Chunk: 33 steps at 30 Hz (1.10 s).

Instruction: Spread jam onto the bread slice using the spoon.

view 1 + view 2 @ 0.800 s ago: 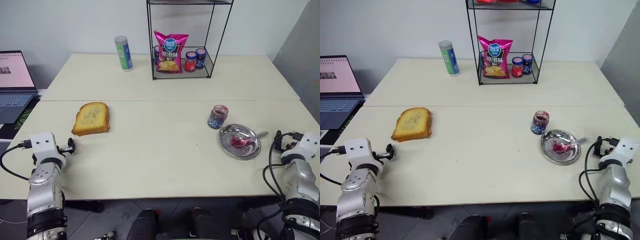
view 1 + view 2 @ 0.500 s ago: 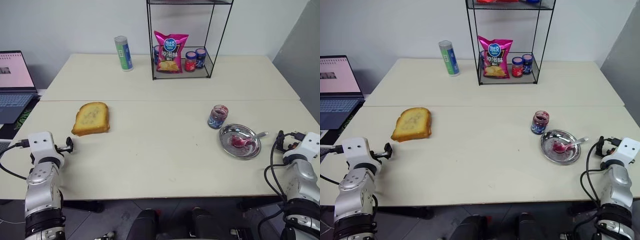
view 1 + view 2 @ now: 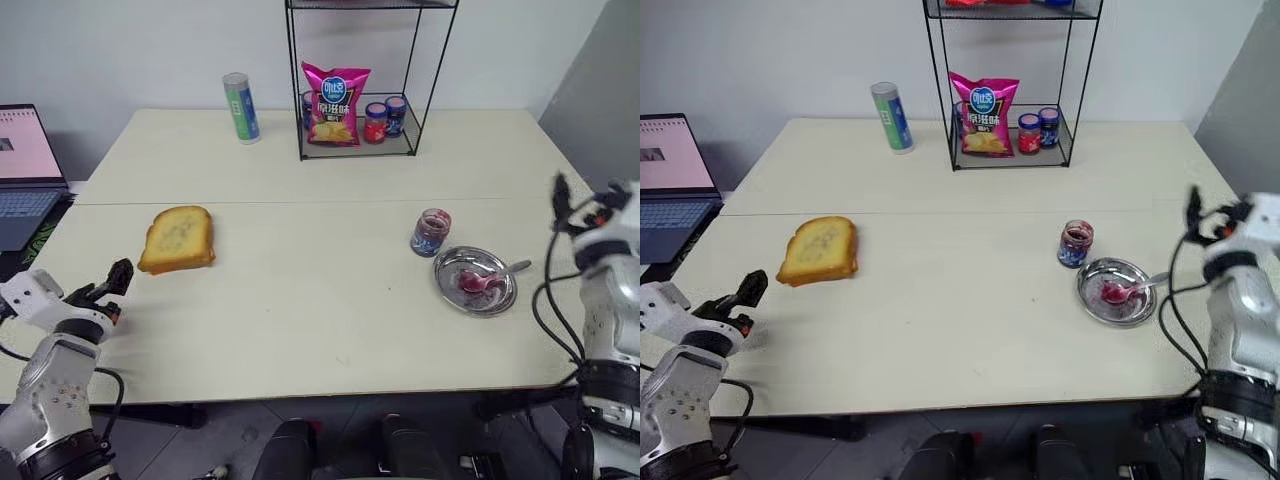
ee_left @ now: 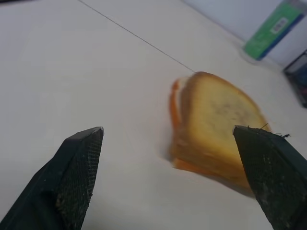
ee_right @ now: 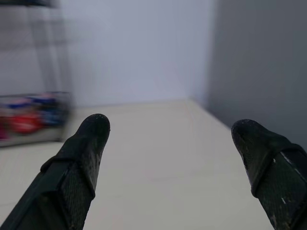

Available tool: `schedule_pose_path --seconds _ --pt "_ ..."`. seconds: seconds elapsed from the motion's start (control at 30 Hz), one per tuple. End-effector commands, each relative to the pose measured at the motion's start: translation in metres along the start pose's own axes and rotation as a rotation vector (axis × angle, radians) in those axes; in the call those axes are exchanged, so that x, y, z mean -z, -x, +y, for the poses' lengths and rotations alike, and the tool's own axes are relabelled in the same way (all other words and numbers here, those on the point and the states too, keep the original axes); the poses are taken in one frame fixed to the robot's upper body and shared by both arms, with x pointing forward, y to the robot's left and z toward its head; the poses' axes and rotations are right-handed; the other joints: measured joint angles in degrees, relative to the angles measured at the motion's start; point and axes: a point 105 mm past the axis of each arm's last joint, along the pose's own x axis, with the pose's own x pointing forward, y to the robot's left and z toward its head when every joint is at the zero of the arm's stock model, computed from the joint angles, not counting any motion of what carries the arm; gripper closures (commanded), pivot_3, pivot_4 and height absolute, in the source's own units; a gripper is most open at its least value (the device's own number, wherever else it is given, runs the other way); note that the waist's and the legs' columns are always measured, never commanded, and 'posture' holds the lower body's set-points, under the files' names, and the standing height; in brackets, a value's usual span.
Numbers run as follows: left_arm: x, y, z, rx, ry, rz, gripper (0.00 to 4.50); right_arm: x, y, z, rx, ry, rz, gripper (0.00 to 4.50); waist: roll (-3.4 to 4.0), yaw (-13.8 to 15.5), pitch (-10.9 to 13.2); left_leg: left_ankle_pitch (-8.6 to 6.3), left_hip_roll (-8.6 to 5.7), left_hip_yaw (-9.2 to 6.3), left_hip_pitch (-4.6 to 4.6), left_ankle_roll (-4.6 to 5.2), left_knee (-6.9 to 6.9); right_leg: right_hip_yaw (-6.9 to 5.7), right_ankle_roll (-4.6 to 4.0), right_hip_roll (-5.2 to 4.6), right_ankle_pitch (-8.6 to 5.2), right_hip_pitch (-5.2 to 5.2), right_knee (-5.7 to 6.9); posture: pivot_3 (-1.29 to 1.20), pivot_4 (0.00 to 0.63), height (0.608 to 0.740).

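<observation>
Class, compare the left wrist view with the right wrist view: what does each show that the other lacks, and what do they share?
Left wrist view alone: the thick golden-yellow bread slice with brown crust, lying flat ahead of the left gripper, and a green cylindrical can beyond it.
Right wrist view alone: blurred red and blue jars on the wire rack, past the right gripper.
Both: the cream table and two black fingers spread wide, holding nothing.

The right gripper [image 3: 565,195] now sits higher than a moment ago, raised above the surface's right edge and beyond the steel plate [image 3: 447,284] instead of beside it. The left gripper [image 3: 112,279] has turned to point toward the bread slice [image 3: 177,238], its jaws spread wide, empty.
</observation>
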Motion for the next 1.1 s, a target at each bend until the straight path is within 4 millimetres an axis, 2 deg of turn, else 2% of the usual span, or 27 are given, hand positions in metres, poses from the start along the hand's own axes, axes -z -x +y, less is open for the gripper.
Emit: schedule_pose_path --seconds 0.03,0.07,0.13,0.2,0.27,0.43,0.57,0.67,1.1 --pt "0.003 -0.008 -0.012 0.04 0.032 0.023 0.0 -0.02 -0.006 0.08 -0.43 -0.046 0.015 0.03 -0.03 0.24 -0.01 0.0 0.0 -0.04 -0.01 0.0 0.0 -0.03 -0.01 0.01 -0.01 0.0 0.0 0.0 0.15 0.74" --pt "0.005 -0.012 -0.017 0.061 0.032 0.038 0.0 -0.019 -0.004 0.106 -0.558 -0.064 0.045 0.03 -0.03 0.45 -0.01 0.0 0.0 -0.08 -0.04 -0.01 0.0 -0.06 -0.03 0.01 0.0 0.0 -0.02 0.0 0.15 0.74" --pt "0.009 -0.018 -0.023 0.085 0.024 0.053 0.0 -0.017 0.003 0.135 -0.703 -0.085 0.086 0.03 -0.04 0.72 -0.02 0.0 -0.06 -0.14 -0.07 -0.01 0.0 -0.06 -0.26 0.0 0.13 0.01 -0.05 0.0 0.15 0.74" --pt "0.006 -0.026 -0.021 0.059 0.04 0.022 0.0 -0.008 0.012 0.162 -0.81 -0.135 0.117 0.03 -0.06 0.95 -0.02 -0.01 -0.12 -0.19 -0.11 -0.01 0.0 -0.07 -0.27 -0.06 0.14 0.01 -0.09 0.0 0.15 0.74" --pt "0.004 -0.034 -0.016 0.027 0.036 0.001 0.0 0.001 0.017 0.178 -0.855 -0.156 0.136 0.03 -0.08 0.97 -0.04 -0.01 -0.17 -0.17 -0.11 -0.01 0.05 -0.03 -0.28 -0.1 0.14 0.02 -0.09 0.0 0.15 0.74" --pt "0.007 -0.046 -0.015 0.043 0.036 0.023 0.0 0.02 0.027 0.2 -0.924 -0.178 0.203 0.03 -0.1 0.83 -0.04 -0.01 -0.17 -0.14 -0.11 -0.02 0.09 0.0 -0.28 -0.1 0.15 0.0 -0.09 0.0 0.15 0.74" --pt "0.005 -0.05 -0.012 0.049 0.055 0.011 0.0 0.026 0.032 0.208 -0.963 -0.17 0.221 0.03 -0.1 0.8 -0.04 -0.01 -0.16 -0.18 -0.11 -0.03 0.08 -0.03 -0.29 -0.09 0.15 -0.04 -0.05 0.0 0.15 0.74" --pt "0.004 -0.049 -0.012 0.054 0.053 0.002 0.42 0.027 0.03 0.207 -0.946 -0.167 0.217 0.0 -0.1 0.73 -0.05 -0.01 -0.15 -0.17 -0.11 -0.03 0.08 -0.02 -0.29 -0.1 0.15 -0.04 -0.06 0.0 0.15 0.74" --pt "0.0 -0.047 -0.014 0.071 0.034 -0.005 3.2 0.023 0.024 0.2 -0.885 -0.188 0.201 0.0 -0.1 0.8 -0.05 -0.02 -0.16 -0.21 -0.13 -0.05 0.08 -0.04 -0.29 -0.12 0.15 -0.04 -0.07 0.0 0.15 0.74"
